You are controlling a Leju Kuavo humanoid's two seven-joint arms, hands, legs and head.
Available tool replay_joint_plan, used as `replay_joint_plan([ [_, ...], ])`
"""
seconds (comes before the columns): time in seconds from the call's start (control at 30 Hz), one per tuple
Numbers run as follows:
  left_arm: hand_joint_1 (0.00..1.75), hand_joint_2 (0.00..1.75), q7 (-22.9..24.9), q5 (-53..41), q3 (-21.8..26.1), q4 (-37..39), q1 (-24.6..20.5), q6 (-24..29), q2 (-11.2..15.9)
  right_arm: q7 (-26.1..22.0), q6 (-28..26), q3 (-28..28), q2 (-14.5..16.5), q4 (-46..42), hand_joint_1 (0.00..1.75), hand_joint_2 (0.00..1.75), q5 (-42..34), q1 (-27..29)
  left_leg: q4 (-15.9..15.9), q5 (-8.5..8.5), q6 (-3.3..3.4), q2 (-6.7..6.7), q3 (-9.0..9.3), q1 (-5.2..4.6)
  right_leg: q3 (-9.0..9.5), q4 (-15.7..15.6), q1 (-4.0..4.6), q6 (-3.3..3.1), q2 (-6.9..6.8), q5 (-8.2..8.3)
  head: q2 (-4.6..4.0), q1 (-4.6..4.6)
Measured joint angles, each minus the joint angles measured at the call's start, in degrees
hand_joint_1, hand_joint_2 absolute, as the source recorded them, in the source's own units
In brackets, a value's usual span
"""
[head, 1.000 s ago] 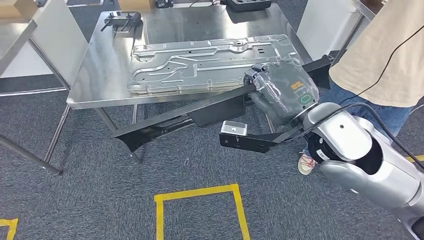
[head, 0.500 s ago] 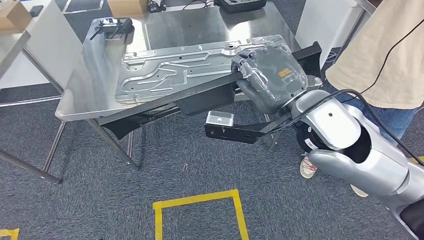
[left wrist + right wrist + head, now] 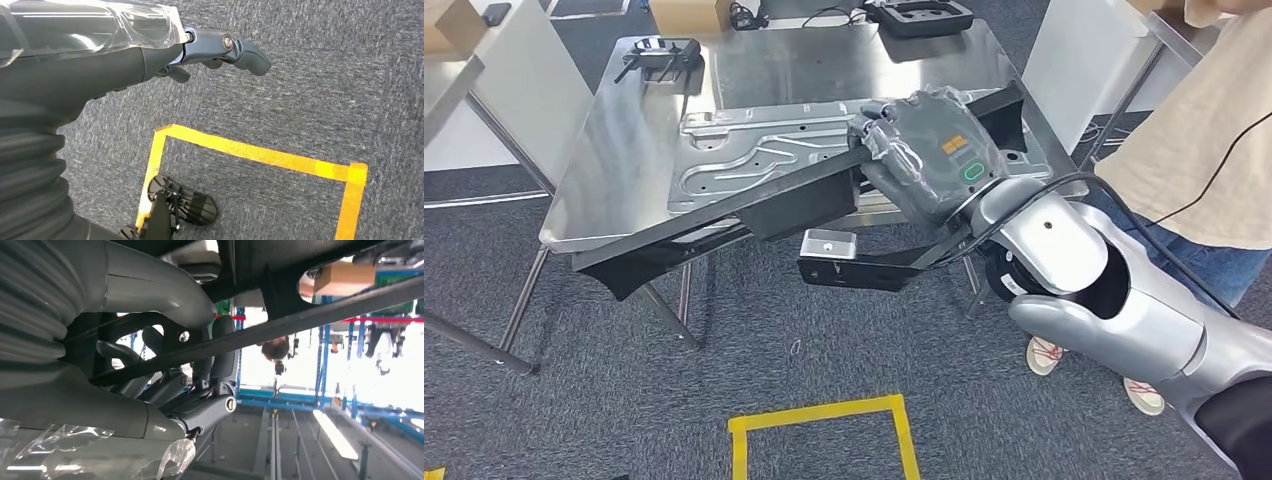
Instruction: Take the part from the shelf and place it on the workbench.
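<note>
Carrying the long black frame part [image 3: 724,215] further over the steel tabletop [image 3: 624,140], the right hand [image 3: 929,150] is clamping its bar while the left hand [image 3: 220,47] is hanging empty, and the low-hanging end is risking snagging the edge.

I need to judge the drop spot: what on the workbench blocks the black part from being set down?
The right hand holds the black part over the workbench's near edge. A stamped metal panel lies directly beneath and beyond it, covering the near middle. Bare steel shows left and behind.
</note>
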Motion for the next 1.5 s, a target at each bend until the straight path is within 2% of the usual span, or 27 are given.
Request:
replay_joint_plan([
  [0.03,0.00,1.75,0.0,0.0,0.0,0.0,0.1,0.0,0.0,0.0,0.0,0.2,0.1,0.2,1.75,1.75,0.0,0.1,0.0,-0.39,-0.05,-0.14,0.50,0.02,-0.37,-0.8,-0.01,0.02,-0.01,1.62,0.00,0.01],
  [0.07,0.00,1.75,0.0,0.0,-0.1,0.0,0.1,0.0,0.0,0.0,0.0,0.2,0.1,0.3,1.75,1.75,0.0,0.1,0.0,-0.83,-0.17,-0.28,1.10,0.05,0.39,-3.8,-0.01,-0.02,-0.03,4.17,0.00,0.01],
  [0.13,0.00,1.75,0.0,0.0,-0.3,0.0,0.2,0.0,0.0,0.0,0.0,0.3,0.1,0.5,1.75,1.75,0.0,-0.1,0.1,-1.86,-0.64,-0.47,2.20,-0.09,3.39,-12.1,0.07,-0.30,-0.15,9.16,-0.01,0.02],
  [0.2,0.00,1.75,0.0,0.0,-0.4,0.0,0.1,0.0,0.0,-0.1,0.0,0.4,0.3,0.7,1.75,1.75,0.0,-0.2,0.2,-2.65,-1.19,-0.44,2.61,-0.32,5.17,-16.6,0.20,-0.81,-0.12,10.63,-0.01,0.01],
  [0.33,0.00,1.75,0.0,0.0,-0.6,0.0,0.0,0.1,0.0,-0.2,0.0,0.4,0.4,0.9,1.75,1.75,-0.1,-0.5,1.6,-3.97,-2.37,-0.22,2.13,-0.20,5.84,-17.5,0.12,-1.96,0.01,9.74,0.00,-0.09],
  [0.37,0.00,1.75,0.0,0.0,-0.6,0.0,0.0,0.1,0.0,-0.2,0.0,0.4,0.5,1.0,1.75,1.75,-0.1,-0.6,3.9,-5.05,-2.78,-0.13,0.96,-0.06,6.13,-17.6,-0.01,-2.24,0.00,9.58,0.00,-0.15],
  [0.43,0.00,1.75,0.0,0.0,-0.7,0.0,0.0,0.1,0.0,-0.3,0.0,0.6,0.5,1.1,1.75,1.75,-0.2,-0.6,11.7,-7.86,-3.44,0.00,-3.44,0.27,6.55,-17.6,-0.06,-2.65,0.03,9.13,0.00,-0.25],
  [0.47,0.00,1.75,0.0,0.0,-0.7,0.0,0.1,0.1,0.0,-0.3,0.0,0.7,0.6,1.1,1.75,1.75,-0.3,-0.5,15.5,-8.74,-3.66,0.02,-5.87,0.41,6.77,-17.6,-0.08,-2.69,0.11,8.88,0.00,-0.26],
  [0.5,0.00,1.75,0.0,0.0,-0.8,0.0,0.2,0.1,0.0,-0.3,0.0,0.9,0.6,1.2,1.75,1.75,-0.4,-0.4,17.6,-8.61,-3.82,0.05,-7.66,0.55,7.08,-17.6,-0.10,-2.66,0.19,8.57,0.00,-0.27],
  [0.53,0.00,1.75,0.0,0.0,-0.8,0.0,0.2,0.1,0.0,-0.3,0.0,1.1,0.6,1.3,1.75,1.75,-0.4,-0.3,17.4,-7.20,-3.96,0.11,-8.38,0.69,7.53,-17.6,-0.13,-2.56,0.27,8.20,0.00,-0.27],
  [0.57,0.00,1.75,0.0,0.0,-0.9,0.0,0.2,0.1,0.0,-0.3,0.0,1.3,0.6,1.4,1.75,1.75,-0.4,-0.3,14.9,-4.75,-4.05,0.18,-7.98,0.82,8.11,-17.6,-0.17,-2.40,0.32,7.79,0.00,-0.27],
  [0.63,0.00,1.75,0.3,0.0,-0.9,0.0,0.2,0.3,0.1,-0.4,0.0,1.4,0.7,1.4,1.75,1.75,-0.5,-0.3,6.8,0.55,-3.98,0.31,-5.19,0.82,9.33,-17.7,-0.13,-1.91,0.35,6.90,-0.01,-0.28],
  [0.67,0.00,1.75,0.5,0.0,-0.9,0.0,0.2,0.4,0.1,-0.5,0.0,1.5,0.8,1.5,1.75,1.75,-0.5,-0.4,3.5,1.81,-3.74,0.34,-3.85,0.68,9.70,-17.7,-0.06,-1.61,0.40,6.55,-0.01,-0.28],
  [0.7,0.00,1.75,1.1,-0.3,-0.9,0.0,0.2,0.5,0.2,-0.5,0.0,1.6,0.8,1.5,1.75,1.75,-0.6,-0.3,1.7,2.14,-3.41,0.33,-3.03,0.51,9.87,-17.7,0.00,-1.30,0.45,6.31,-0.01,-0.29],
  [0.83,0.00,1.75,5.5,-3.6,-1.9,0.0,0.4,1.0,0.8,-0.8,-0.1,1.7,1.0,1.6,1.75,1.75,-0.6,-0.2,0.5,1.16,-1.86,0.28,-2.01,0.39,9.88,-17.2,-0.11,-0.17,0.37,5.25,-0.01,-0.09],
  [0.9,0.00,1.75,7.6,-5.2,-2.9,0.0,0.6,1.2,1.4,-1.0,-0.1,1.7,1.0,1.6,1.75,1.75,-0.6,0.0,0.2,0.90,-1.13,0.29,-1.32,0.50,7.53,-12.1,-0.17,0.11,0.15,2.74,-0.01,0.02],
  [0.97,0.00,1.75,8.7,-6.0,-3.9,0.0,1.0,1.2,2.0,-1.1,-0.1,1.8,1.0,1.6,1.75,1.75,-0.5,0.4,0.2,0.42,-0.55,0.27,-0.82,0.35,2.85,-3.7,-0.14,0.19,0.08,-0.15,0.00,0.11],
  [1.0,0.00,1.75,9.0,-6.1,-4.3,0.0,1.3,1.1,2.2,-1.1,-0.1,1.9,1.1,1.6,1.75,1.75,-0.5,0.7,0.2,0.15,-0.40,0.21,-0.52,0.26,0.93,-0.9,-0.14,0.20,0.07,-0.49,0.00,0.13],
  [1.03,0.00,1.75,9.0,-6.1,-4.7,0.0,1.6,1.1,2.4,-1.1,-0.1,2.0,1.1,1.6,1.75,1.75,-0.5,0.9,0.2,-0.14,-0.33,0.09,-0.17,0.21,-0.05,-0.2,-0.14,0.14,0.07,0.32,0.00,0.14],
  [1.07,0.00,1.75,9.0,-6.1,-5.0,0.0,1.9,1.0,2.5,-1.1,-0.1,2.1,1.1,1.6,1.75,1.75,-0.5,1.0,0.2,-0.46,-0.37,-0.08,0.27,0.17,0.13,-1.9,-0.13,-0.01,0.07,2.30,0.00,0.15],
  [1.13,0.00,1.75,9.1,-6.1,-5.6,0.0,2.2,1.0,2.7,-1.1,-0.1,2.2,1.1,1.6,1.75,1.75,-0.5,1.0,0.2,-1.22,-0.65,-0.36,1.25,0.05,2.87,-9.7,0.01,-0.56,0.01,7.50,-0.01,0.17],
  [1.2,0.00,1.75,9.8,-6.3,-6.1,0.0,2.2,1.1,2.9,-1.1,0.0,2.2,1.1,1.6,1.75,1.75,-0.5,0.9,0.3,-1.91,-1.14,-0.45,1.73,-0.20,5.34,-16.0,0.26,-1.08,-0.08,9.96,-0.01,0.16],
  [1.3,0.00,1.75,11.8,-7.0,-7.0,0.0,2.4,0.9,3.4,-1.3,0.0,2.2,1.3,1.7,1.75,1.75,-0.5,0.9,0.3,-2.49,-1.92,-0.35,1.69,-0.20,5.91,-17.4,0.36,-1.64,-0.04,9.59,0.00,0.08],
  [1.37,0.00,1.75,12.9,-7.1,-7.5,0.0,2.7,0.2,3.8,-1.3,0.0,2.2,1.4,1.7,1.75,1.75,-0.4,0.9,2.4,-3.89,-2.64,-0.22,0.73,0.00,6.23,-17.8,0.16,-2.09,-0.06,9.47,0.00,0.03],
  [1.4,0.00,1.75,13.5,-7.1,-7.8,0.0,2.9,-0.3,4.1,-1.3,0.0,2.2,1.4,1.7,1.75,1.75,-0.4,0.9,5.2,-5.30,-3.03,-0.14,-0.63,0.15,6.43,-17.9,0.02,-2.29,-0.08,9.41,0.00,-0.01],
  [1.47,0.00,1.75,14.7,-7.0,-8.2,0.0,3.4,-1.0,4.5,-1.4,0.1,2.2,1.4,1.7,1.75,1.75,-0.3,1.0,13.4,-8.47,-3.63,-0.05,-4.91,0.46,6.63,-17.9,-0.01,-2.58,-0.04,9.13,0.00,-0.09],
  [1.5,0.00,1.75,15.2,-7.1,-8.3,0.0,3.6,-1.4,4.6,-1.4,0.1,2.2,1.4,1.7,1.75,1.75,-0.3,1.2,16.5,-9.17,-3.85,-0.02,-6.89,0.63,6.73,-17.9,-0.04,-2.61,0.01,9.00,0.00,-0.11],
])
